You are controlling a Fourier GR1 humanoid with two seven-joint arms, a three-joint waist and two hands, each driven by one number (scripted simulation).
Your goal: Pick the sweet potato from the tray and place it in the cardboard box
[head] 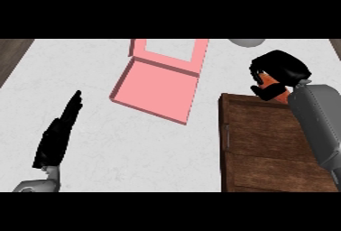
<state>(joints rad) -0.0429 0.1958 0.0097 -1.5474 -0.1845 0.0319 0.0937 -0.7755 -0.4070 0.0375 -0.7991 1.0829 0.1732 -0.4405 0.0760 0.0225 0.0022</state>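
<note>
Kitchen, white marble counter (pixel 133 149), wooden tray (pixel 266 149)

Pink box (pixel 156 88), brown wooden tray (pixel 266 149)

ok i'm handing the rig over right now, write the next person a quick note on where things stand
Right hand: fingers curled round the sweet potato, holding it at the far edge of the wooden tray.
Left hand: open, fingers straight, resting at the lower left over the counter, holding nothing.
Cardboard box: pink, open, lid flap up at the back, to the left of the tray; nothing visible inside it.
Done: sweet potato grasped.
Left: carry it left across to the box, set it inside, let go.
Also there: a grey round object at the top edge, partly cut off.
</note>
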